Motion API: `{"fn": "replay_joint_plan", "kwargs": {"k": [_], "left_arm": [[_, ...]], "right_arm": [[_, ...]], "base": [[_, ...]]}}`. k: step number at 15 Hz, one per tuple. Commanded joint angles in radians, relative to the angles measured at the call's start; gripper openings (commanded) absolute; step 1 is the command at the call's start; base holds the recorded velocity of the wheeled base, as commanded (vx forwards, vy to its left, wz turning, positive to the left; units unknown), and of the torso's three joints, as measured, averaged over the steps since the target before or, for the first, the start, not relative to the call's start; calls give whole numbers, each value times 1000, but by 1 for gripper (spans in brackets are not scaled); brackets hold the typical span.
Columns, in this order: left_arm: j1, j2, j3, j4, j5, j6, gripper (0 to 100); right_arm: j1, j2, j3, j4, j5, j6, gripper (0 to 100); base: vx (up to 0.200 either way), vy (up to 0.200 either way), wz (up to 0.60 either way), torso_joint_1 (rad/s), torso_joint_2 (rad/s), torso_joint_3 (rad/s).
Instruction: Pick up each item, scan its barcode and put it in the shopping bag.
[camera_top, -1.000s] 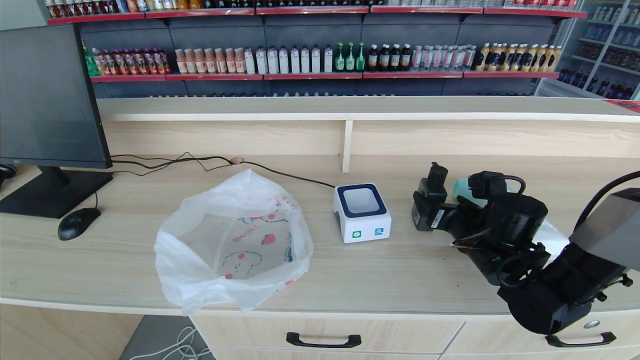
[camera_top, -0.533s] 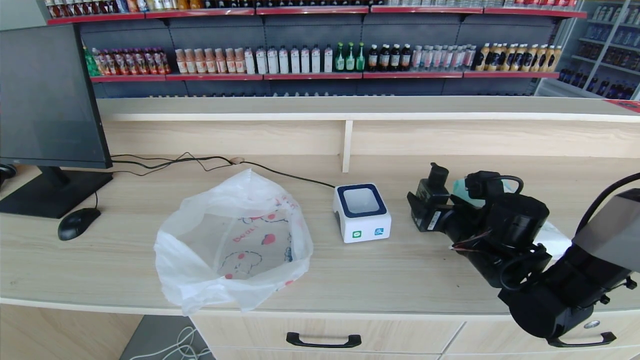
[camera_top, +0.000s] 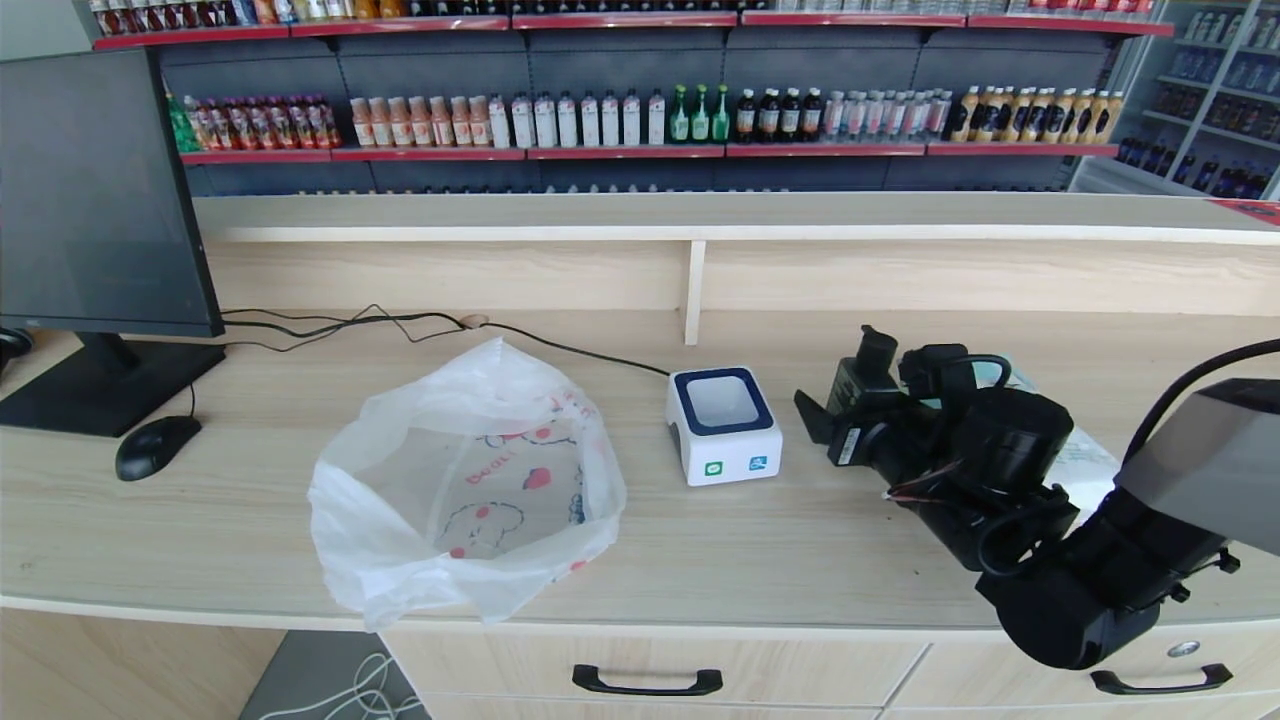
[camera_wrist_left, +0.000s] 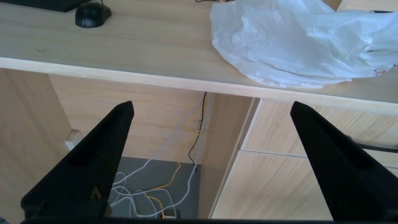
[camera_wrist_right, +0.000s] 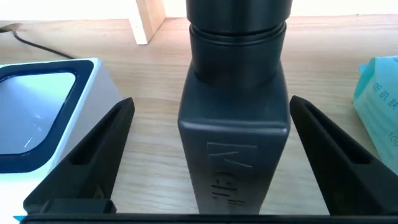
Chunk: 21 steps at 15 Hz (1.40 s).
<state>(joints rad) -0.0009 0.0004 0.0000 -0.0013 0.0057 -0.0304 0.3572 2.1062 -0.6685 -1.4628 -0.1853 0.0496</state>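
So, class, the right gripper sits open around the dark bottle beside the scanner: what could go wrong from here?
The dark bottle stands off-centre between the open fingers of the right gripper, so closing may tip it. The scanner sits close by; carrying the bottle across low could knock it.

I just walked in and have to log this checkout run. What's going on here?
The right gripper is open around a dark bottle that stands on the counter beside the scanner; its fingers are not closed on it. A teal packet lies nearby. The shopping bag sits open and looks empty. The left gripper hangs open below the counter edge.
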Motion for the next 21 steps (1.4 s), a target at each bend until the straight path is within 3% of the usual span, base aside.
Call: {"fn": "replay_joint_plan", "kwargs": {"k": [1,13,14,21], "left_arm": [[-1,0,0,0,0,0,100],[-1,0,0,0,0,0,100],[-1,0,0,0,0,0,100],[1,0,0,0,0,0,100]], "right_arm": [[-14,31,-16,-4,0,3,100],[-23,69,-72,-4,0,1,100],[-23,69,-72,-4,0,1,0],[-23,43,-74,-4,0,4,0]], "base": [[0,0,0,0,0,0],[0,0,0,0,0,0],[0,0,0,0,0,0],[0,0,0,0,0,0]]}}
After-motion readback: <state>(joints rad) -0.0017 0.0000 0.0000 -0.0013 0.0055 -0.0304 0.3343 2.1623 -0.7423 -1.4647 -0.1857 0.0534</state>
